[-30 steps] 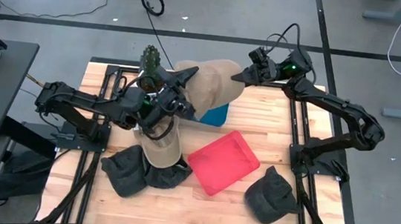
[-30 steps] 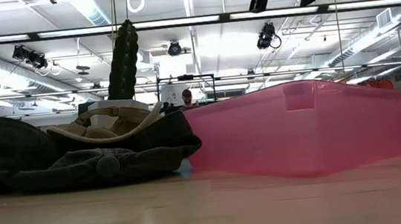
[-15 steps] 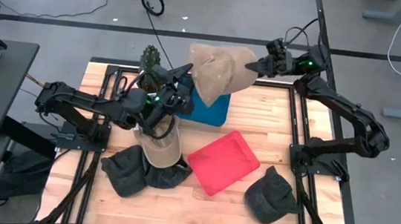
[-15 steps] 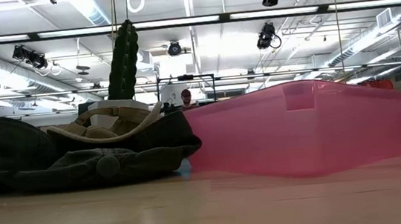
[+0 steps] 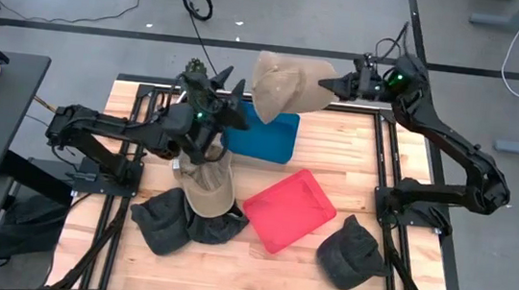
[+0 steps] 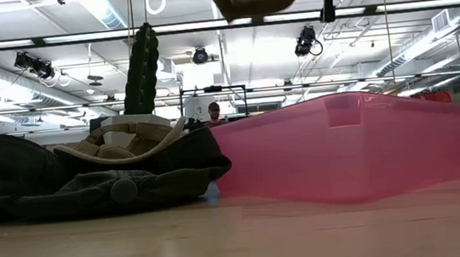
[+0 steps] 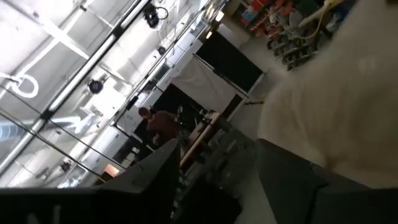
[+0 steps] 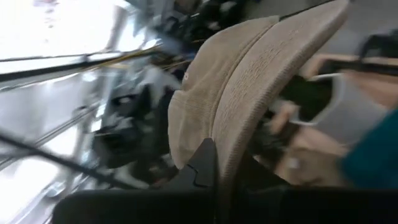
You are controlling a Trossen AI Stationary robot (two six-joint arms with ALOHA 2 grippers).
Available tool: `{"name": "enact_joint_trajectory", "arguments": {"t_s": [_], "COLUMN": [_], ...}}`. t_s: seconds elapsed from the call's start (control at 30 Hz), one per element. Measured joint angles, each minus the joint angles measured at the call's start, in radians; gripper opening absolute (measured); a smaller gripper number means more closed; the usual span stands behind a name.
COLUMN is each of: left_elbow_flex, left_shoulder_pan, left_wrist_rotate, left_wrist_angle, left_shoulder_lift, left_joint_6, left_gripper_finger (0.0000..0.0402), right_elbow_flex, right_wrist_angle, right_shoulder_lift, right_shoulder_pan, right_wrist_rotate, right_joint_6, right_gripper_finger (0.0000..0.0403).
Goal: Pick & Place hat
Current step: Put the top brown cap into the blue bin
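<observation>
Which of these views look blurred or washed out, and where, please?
Right wrist view: background smeared, upper corner washed out, tan cap fairly sharp. Left wrist view: ceiling lights glare, the nearby cap a pale blur. Low view: bright ceiling strips, pink bin glowing translucent. High view: evenly lit, sharp.

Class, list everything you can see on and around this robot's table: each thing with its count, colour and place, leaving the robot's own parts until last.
Held hat: one, tan, lifted above the table's far edge.
Blue bin: one, blue, far centre.
Pink bin: one, pink-red, centre.
Second tan hat: one, on the dark pile.
Dark hats: a pile near left; one more near right.
Cactus: one, green, far left.
Person: one, distant background.
Left end effector: open, empty, beside the blue bin.
Right end effector: shut on the held hat.
</observation>
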Motion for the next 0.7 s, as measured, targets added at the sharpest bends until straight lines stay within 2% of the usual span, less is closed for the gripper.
{"name": "enact_joint_trajectory", "arguments": {"t_s": [0.1,0.23,0.5,0.7], "left_elbow_flex": [0.000,0.000,0.000,0.000], "left_shoulder_pan": [0.007,0.003,-0.008,-0.007], "left_wrist_rotate": [0.000,0.001,0.005,0.009], "left_wrist_angle": [0.000,-0.001,0.000,0.000], "left_shoulder_lift": [0.000,0.000,-0.001,-0.001], "left_joint_6": [-0.060,-0.055,-0.049,-0.047], "left_gripper_finger": [0.0211,0.0211,0.0211,0.0211], "right_elbow_flex": [0.000,0.000,0.000,0.000], "right_wrist_angle": [-0.088,-0.168,-0.214,-0.167], "right_shoulder_lift": [0.000,0.006,0.049,0.144], "right_shoulder_pan": [0.030,0.084,0.195,0.254], "right_wrist_rotate": [0.100,0.218,0.427,0.477], "right_joint_6": [-0.056,-0.094,-0.137,-0.140], "right_gripper_finger": [0.0006,0.0006,0.0006,0.0006]}}
